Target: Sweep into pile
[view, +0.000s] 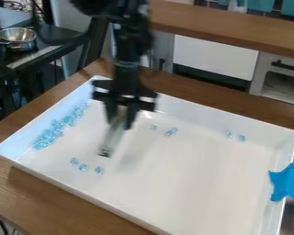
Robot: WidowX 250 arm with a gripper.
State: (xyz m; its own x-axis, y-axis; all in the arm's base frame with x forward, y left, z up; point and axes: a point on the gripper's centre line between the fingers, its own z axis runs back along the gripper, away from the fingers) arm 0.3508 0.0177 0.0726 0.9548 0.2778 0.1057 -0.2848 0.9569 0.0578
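Wood-grain bench [26,190] nearest you, glossy white tray [103,200] on it, rectangular, sloped walls. Blue tape [287,182], creased, on its right rim. Three loose beads [83,167] lie nearest; I'd set the sweeper [112,136] down on their open side, tip low and flat, then push slow toward the left wall. Glassy bits on slick plastic will likely skitter if you flick. Your hand [121,120] is clamped on the sweeper, pale and narrow, dark tip. Main pile [50,135]: pale blue, lumpy, strung along the left wall. Stragglers [171,132] mid-tray, more beyond; take them after.
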